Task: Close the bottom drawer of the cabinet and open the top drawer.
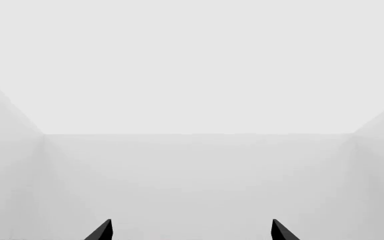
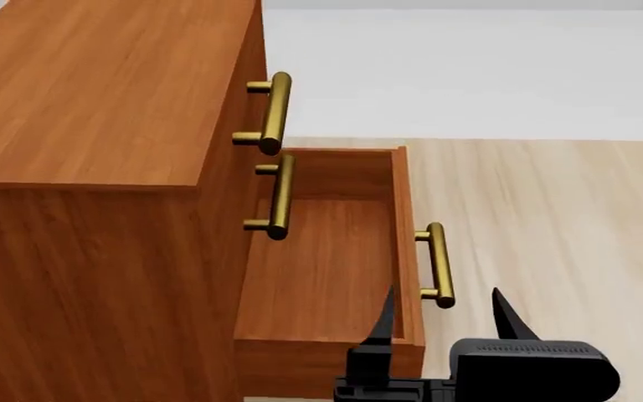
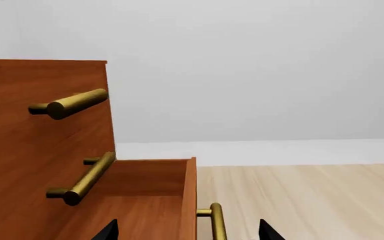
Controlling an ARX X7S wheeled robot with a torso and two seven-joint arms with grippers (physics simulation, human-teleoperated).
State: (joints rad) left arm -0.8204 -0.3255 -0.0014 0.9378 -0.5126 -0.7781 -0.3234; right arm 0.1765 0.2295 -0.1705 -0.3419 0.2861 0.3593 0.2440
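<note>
- Bottom drawer [image 2: 327,268], the lowest reddish-brown wood box of the three, stands pulled well out from the cabinet front, its inside bare.
- Its horizontal brass bar handle [image 2: 440,265] sits on the outer face, just ahead of my right gripper [image 2: 444,311].
- My right fingers [image 2: 382,322] are spread apart, released, grasping nothing; one black tip shows over the drawer's front edge, the other beyond the handle, so the handle lies between them in the head view.
- The middle drawer [image 2: 238,197] and the top drawer [image 2: 244,100] above it sit flush in the boxy reddish-brown wood-grain cabinet [image 2: 98,167], their brass bars jutting out.
- The cabinet stands on a pale wood-plank floor [image 2: 556,218].
- My left gripper [image 1: 190,231] shows only in its wrist view, both black tips wide apart, facing plain grey-white walls [image 1: 192,100].
</note>
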